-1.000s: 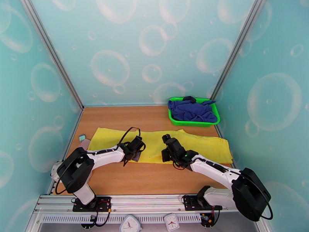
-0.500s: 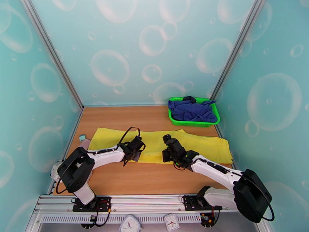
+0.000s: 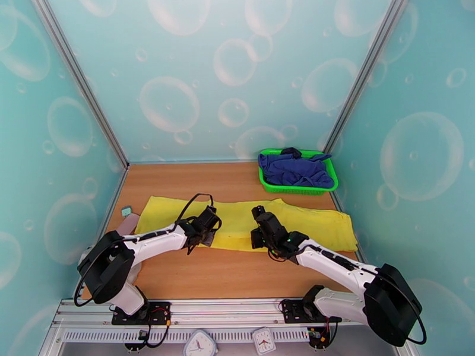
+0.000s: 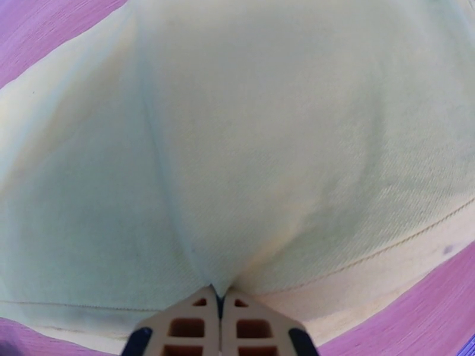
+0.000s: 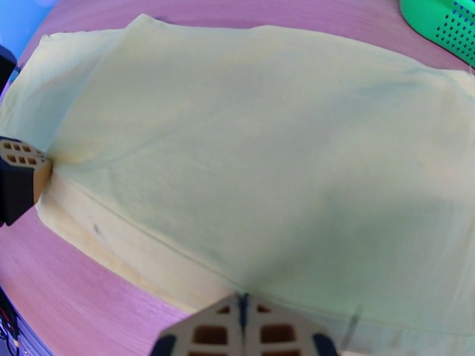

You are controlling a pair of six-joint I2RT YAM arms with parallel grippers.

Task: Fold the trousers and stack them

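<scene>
Top external, trousers [image 3: 309, 223]: bright yellow, laid flat L-to-R across the desk [image 3: 237, 274], mid-depth, long side facing the arms.
Top external, basket [image 3: 270, 186]: green, far R corner of desk, just behind trousers' R part, apart from them; dark blue garment [image 3: 297, 170] heaped inside.
Top external, L arm [image 3: 154, 241]: stretched low from near-L base to trousers' near hem, L of ctr.
Top external, R arm [image 3: 332, 262]: stretched low from near-R base to same hem, about ctr.
Top external, jaws: both sets at the near hem, near each other w/ a strip of hem btwn them; too small here to tell the gap.
Top external, small stuff: teal block [image 3: 126, 211] and pale cloth [image 3: 130, 222] at desk's L edge, just beside trousers' L end.

Left wrist, trousers [image 4: 267, 143]: fabric rises twd camera, one crease running straight down into the tips; stitched hem line curves across lower R.
Left wrist, L jaws: pressed together, pinching that crease of trousers; no gap btwn tan fingertips [image 4: 187, 327].
Left wrist, desk [image 4: 47, 25]: bare wood at top L and bottom R corners.

Right wrist, trousers [image 5: 267, 143]: wide yellow sheet, near hem at bottom, shallow fold running from L side twd the tips.
Right wrist, R jaws: pressed together, pinching trousers' near hem.
Right wrist, L jaws: at frame's L edge, tan tip gripping the hem, creases fanning from it.
Right wrist, basket [image 5: 445, 25]: green perforated wall, top R, clear of fabric.
</scene>
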